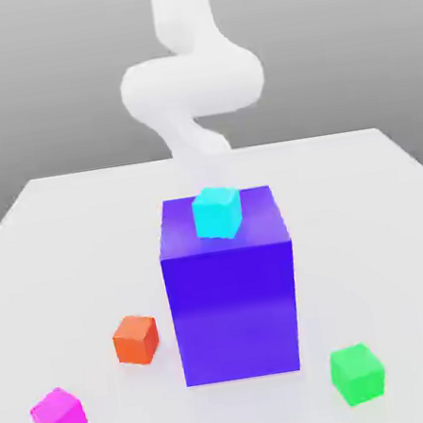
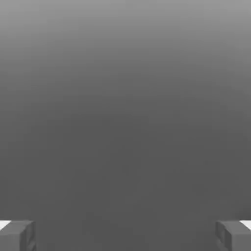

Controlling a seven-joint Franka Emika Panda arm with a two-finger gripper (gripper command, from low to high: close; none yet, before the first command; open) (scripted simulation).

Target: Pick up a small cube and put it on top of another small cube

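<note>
Inspection found the task at its opening stage, with nothing yet lifted or stacked. The small magenta cube [image 1: 59, 416] sat on the white tabletop [image 1: 390, 227] at the near corner on the exterior view's left, clear of everything else and untouched. An orange cube [image 1: 136, 339] rested near it, closer to the big blue-violet block [image 1: 235, 312] that stood upright at the middle of the tabletop. A cyan cube [image 1: 217, 211] sat on top of that block, towards its near edge. A green cube [image 1: 358, 374] lay on the tabletop just off the block's near corner on the exterior view's right.

The white arm [image 1: 191, 80] rose behind the block, well apart from the magenta cube. In the hand view the claw [image 2: 125, 235] stood with its fingers [image 2: 17, 235] spread wide, nothing between them, facing plain grey background.

Judgement: none of the work was done. Remaining were the approach to the magenta cube, the grasp, the lift, and the placing on another small cube.
</note>
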